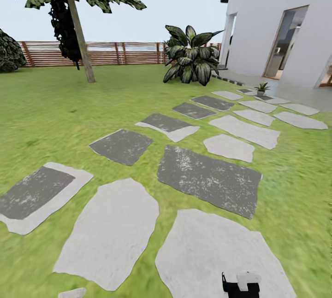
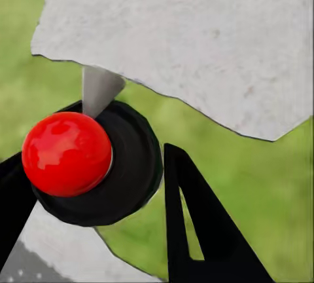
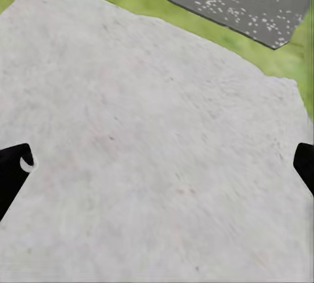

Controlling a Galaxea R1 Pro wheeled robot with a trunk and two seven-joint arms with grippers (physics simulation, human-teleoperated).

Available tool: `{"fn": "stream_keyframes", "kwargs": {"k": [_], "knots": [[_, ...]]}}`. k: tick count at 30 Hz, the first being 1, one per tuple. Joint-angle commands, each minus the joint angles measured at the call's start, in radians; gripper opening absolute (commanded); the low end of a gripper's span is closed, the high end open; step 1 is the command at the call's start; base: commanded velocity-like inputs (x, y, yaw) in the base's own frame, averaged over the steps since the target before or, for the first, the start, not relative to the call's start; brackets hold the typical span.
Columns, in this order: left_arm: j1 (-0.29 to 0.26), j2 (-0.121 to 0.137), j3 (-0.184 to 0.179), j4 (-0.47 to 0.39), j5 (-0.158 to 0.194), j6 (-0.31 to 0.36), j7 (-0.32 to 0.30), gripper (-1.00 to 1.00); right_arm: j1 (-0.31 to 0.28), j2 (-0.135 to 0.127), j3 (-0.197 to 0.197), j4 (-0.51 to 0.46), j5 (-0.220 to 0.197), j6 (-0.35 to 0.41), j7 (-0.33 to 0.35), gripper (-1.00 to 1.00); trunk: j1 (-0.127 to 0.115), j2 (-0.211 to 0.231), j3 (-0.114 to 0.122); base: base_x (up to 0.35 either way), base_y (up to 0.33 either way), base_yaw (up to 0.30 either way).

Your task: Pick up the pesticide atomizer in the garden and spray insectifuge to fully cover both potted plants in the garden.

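Left gripper (image 2: pixel 98 185) pinches the red-capped atomizer (image 2: pixel 67 153); right gripper (image 3: pixel 157 171) spread. Robot crosses stepping stones (image 1: pixel 210 179) toward potted plant (image 1: pixel 262 88) at one o'clock.

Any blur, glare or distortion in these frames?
Head view: wide-angle stretch at the edges, the house leaning, flat light. Left wrist view: soft specular highlights on the red ball, lawn blurred. Right wrist view: pale stepping stone smeared and soft.

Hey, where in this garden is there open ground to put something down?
Open lawn between the tree and the stepping stones. The pale slab under the right tool is bare. It gets crowded near the house, around the potted plant.
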Motion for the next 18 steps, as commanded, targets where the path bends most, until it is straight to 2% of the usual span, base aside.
{"fn": "stream_keyframes", "kwargs": {"k": [1, 10, 18], "knots": [[-0.001, 0.0, 0.007, 0.001, -0.01, -0.004, 0.002, -1.0, -0.001, 0.001, -0.004, 0.001, 0.011, -0.002, -0.007, 1.0, 0.0, 0.0, 0.0, 0.337, 0.0, -0.218], [-0.001, 0.0, 0.007, 0.001, -0.01, -0.005, 0.001, -1.0, -0.001, 0.002, -0.004, 0.0, 0.011, -0.002, -0.007, 1.0, 0.0, 0.0, 0.0, 0.337, 0.0, -0.223], [-0.001, 0.0, 0.007, 0.001, -0.01, -0.005, 0.002, -1.0, -0.001, 0.002, -0.004, 0.001, 0.011, -0.002, -0.007, 1.0, 0.0, 0.0, 0.0, 0.337, 0.0, -0.036]]}}
